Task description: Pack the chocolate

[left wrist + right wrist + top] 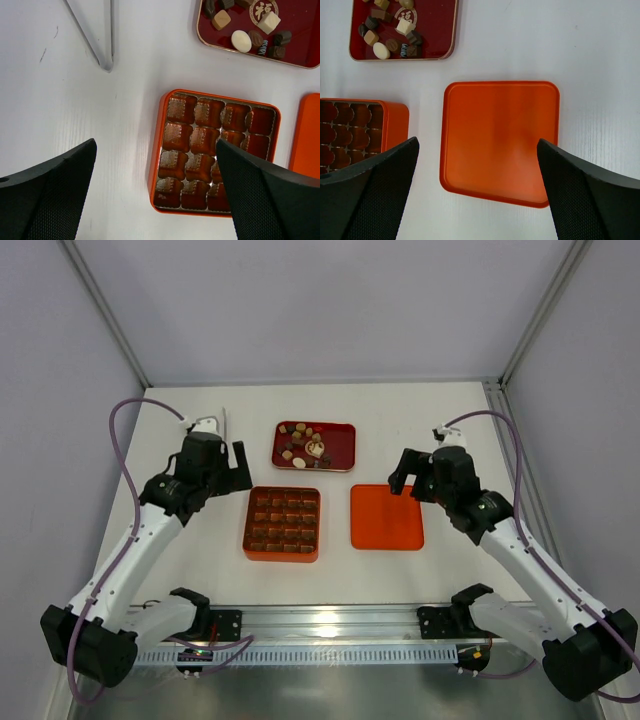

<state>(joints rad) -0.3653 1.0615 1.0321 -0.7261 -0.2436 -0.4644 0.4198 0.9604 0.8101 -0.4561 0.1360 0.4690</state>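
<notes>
Nearest to us, both arms are bolted to a metal rail (330, 625) at the edge of the white table (440, 420); each reaches forward and inward.

The left gripper (156, 143) hangs above the table with its fingers spread wide apart, closed on nothing; in its wrist view the orange box (281, 556) shows between and just beyond the two dark pads. The right gripper (477, 141) is likewise wide apart and grips nothing; its wrist view looks down on the flat orange lid (386, 517), which fills the gap between its fingers.

The box and the lid lie side by side in the middle of the table, box to the left, lid to the right, near each other but apart. The box stands open, its grid of cells lined in glossy brown; the lid lies flat with its raised rim up.

Beyond them, towards the far side, sits a dark red tray (342, 445) with a pale rim. All the chocolate (241, 41) we see lies in this tray; cubes and rounds in brown, dark brown and cream-white, bunched in its left and middle part, around a round gold-and-white emblem.

Left of the tray, past the left gripper, a thin V-shaped metal piece (102, 50) lies on the table; we cannot tell what it is.
</notes>
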